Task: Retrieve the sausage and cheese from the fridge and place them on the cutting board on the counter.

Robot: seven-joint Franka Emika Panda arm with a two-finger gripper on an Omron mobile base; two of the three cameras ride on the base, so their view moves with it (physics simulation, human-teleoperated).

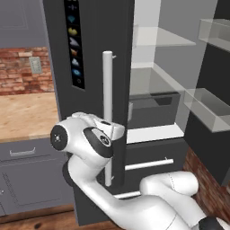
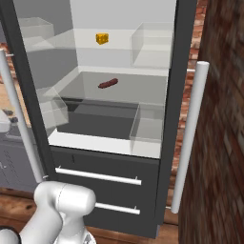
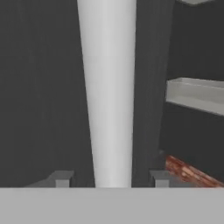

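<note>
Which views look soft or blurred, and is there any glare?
Hand view: the handle fills the middle, soft-edged and close. Right base view: the brick wall is smeared; sausage and cheese read clearly. Left base view: even light, no glare.

A glossy white, rounded arm [image 1: 134, 197] with black joint rings and seemingly grey, blocky fingertips [image 3: 61, 178].

The gripper [image 3: 111, 181] is cut off by the hand view's lower edge, only its fingertips [image 3: 61, 178] and a grey band of its body being shown. The fridge [image 1: 94, 36] is cropped at the left base view's top.
</note>
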